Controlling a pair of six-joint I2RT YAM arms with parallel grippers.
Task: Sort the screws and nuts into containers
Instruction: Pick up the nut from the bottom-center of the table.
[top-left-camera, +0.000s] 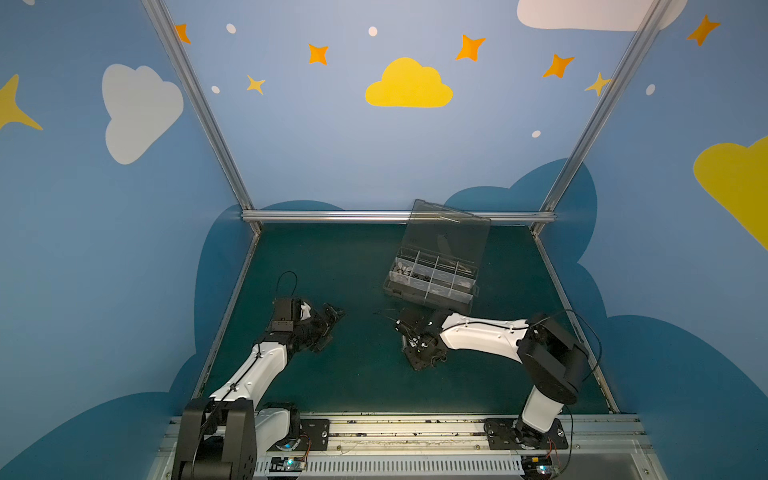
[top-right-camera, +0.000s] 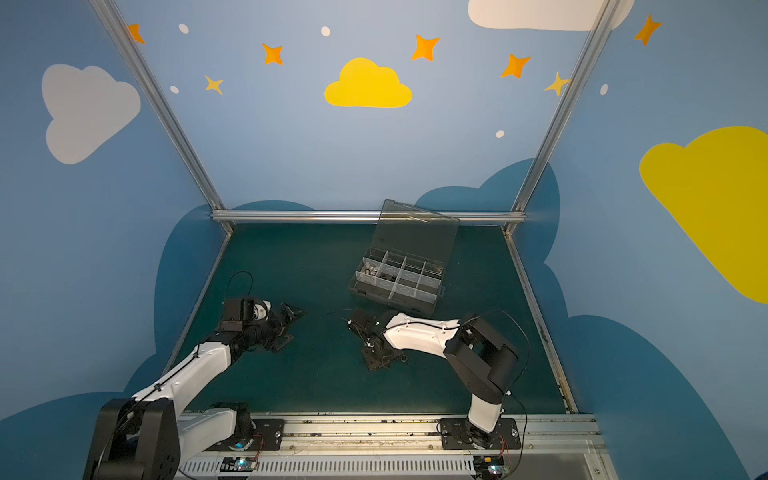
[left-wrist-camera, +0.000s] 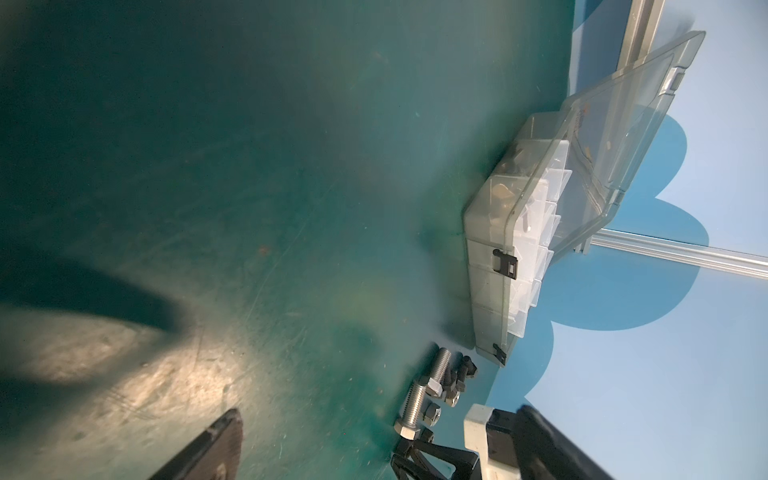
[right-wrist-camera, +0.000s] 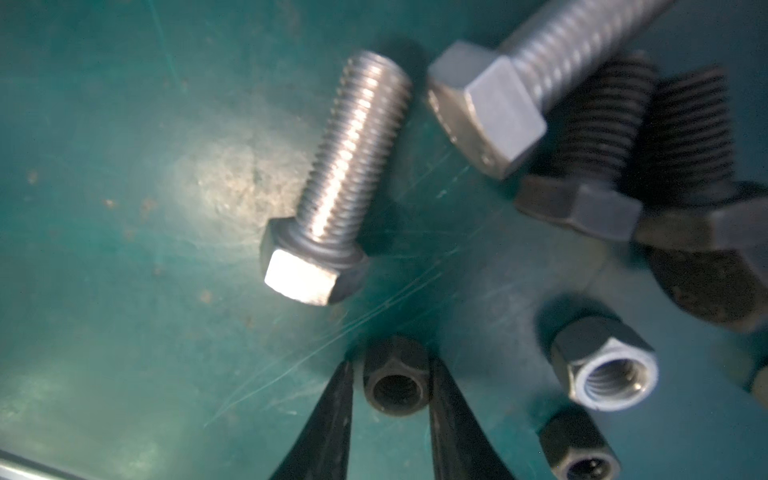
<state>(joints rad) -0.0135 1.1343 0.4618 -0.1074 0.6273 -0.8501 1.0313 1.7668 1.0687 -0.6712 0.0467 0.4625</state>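
- two silver hex-head metal bolts (right-wrist-camera: 332, 183), counted in the right wrist view
- two black hex-head threaded bolts (right-wrist-camera: 590, 137)
- two black hexagonal metal nuts (right-wrist-camera: 397, 382)
- one shiny silver hexagonal nut (right-wrist-camera: 606, 365)
- one clear greyish plastic organizer box (top-left-camera: 409, 293), divided into eight compartments

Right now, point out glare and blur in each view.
Right wrist view: glare on the silver bolt; the black bolts are soft. Left wrist view: a bright patch washes out the green mat, the box is sharp. In both top views the frame posts splay outward.
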